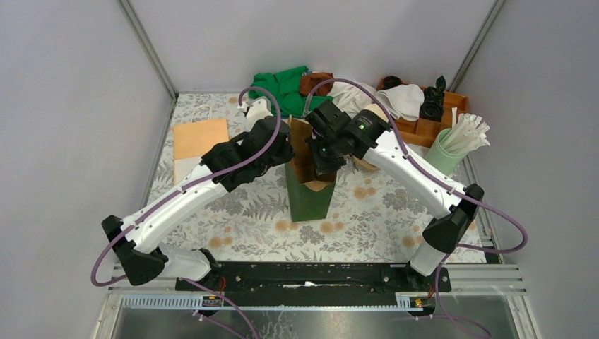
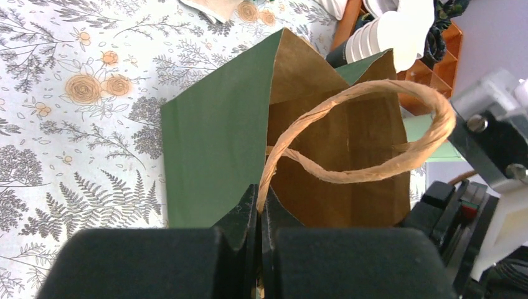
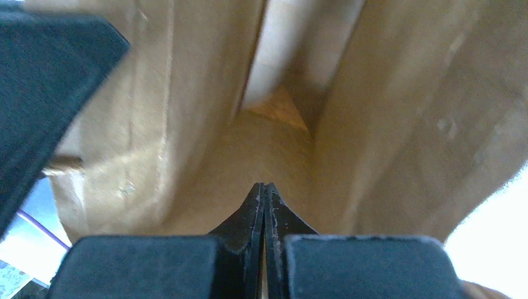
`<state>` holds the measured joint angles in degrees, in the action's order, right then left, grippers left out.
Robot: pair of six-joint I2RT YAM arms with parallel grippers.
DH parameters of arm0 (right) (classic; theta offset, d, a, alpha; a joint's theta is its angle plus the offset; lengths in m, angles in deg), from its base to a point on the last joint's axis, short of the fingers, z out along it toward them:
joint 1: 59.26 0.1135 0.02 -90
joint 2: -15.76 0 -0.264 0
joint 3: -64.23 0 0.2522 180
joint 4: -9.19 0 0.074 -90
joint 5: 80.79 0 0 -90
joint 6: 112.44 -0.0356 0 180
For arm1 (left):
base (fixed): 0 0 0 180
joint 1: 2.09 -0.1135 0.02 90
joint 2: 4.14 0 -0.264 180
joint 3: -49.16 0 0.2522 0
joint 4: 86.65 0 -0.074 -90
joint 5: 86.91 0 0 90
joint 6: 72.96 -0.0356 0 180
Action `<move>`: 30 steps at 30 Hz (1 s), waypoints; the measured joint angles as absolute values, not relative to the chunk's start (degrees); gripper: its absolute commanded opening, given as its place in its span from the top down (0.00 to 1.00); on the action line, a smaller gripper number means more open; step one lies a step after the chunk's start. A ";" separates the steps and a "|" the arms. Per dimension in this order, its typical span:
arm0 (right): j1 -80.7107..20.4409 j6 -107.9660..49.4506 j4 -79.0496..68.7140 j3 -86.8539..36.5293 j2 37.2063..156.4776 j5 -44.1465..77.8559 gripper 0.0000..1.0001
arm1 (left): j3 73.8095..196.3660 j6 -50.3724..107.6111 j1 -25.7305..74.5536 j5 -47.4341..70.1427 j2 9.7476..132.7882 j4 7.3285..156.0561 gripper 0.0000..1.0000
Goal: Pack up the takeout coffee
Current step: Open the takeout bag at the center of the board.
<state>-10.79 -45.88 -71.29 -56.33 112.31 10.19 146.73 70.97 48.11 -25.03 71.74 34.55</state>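
A green paper bag point(image 1: 311, 199) with a brown inside stands upright mid-table, its mouth open. My left gripper point(image 2: 259, 198) is shut on one end of the bag's twisted paper handle point(image 2: 373, 169), at the near rim; from above it sits at the bag's left edge point(image 1: 288, 145). My right gripper point(image 3: 264, 187) is shut with nothing between its fingers. It reaches down into the bag's mouth point(image 1: 323, 159), with the brown walls point(image 3: 187, 124) close around it. The takeout coffee does not show in any view.
A wooden organiser point(image 1: 432, 121) stands at the back right with a white cloth point(image 1: 404, 99) over it. Beside it stand a stack of white cups point(image 2: 377, 38) and a pale green holder of white sticks point(image 1: 455, 145). Green cloth point(image 1: 281, 81) lies at the back and a tan paper point(image 1: 200, 138) on the left.
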 measured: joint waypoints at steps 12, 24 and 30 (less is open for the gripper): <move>-10.79 -46.19 -68.56 -54.56 113.45 20.07 1.00 | 144.87 69.09 48.11 -26.27 70.54 36.59 1.00; -10.66 -46.78 -65.04 -43.70 107.72 33.09 1.00 | 146.97 67.32 45.57 -26.45 74.84 38.81 1.00; -10.62 -49.03 -59.33 -41.53 103.13 35.96 1.00 | 147.10 67.17 45.46 -25.59 75.02 39.08 1.00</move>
<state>-10.62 -49.03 -59.33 -41.53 103.13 35.96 147.10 67.17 45.46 -25.59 75.02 39.08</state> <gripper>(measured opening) 0.011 0.015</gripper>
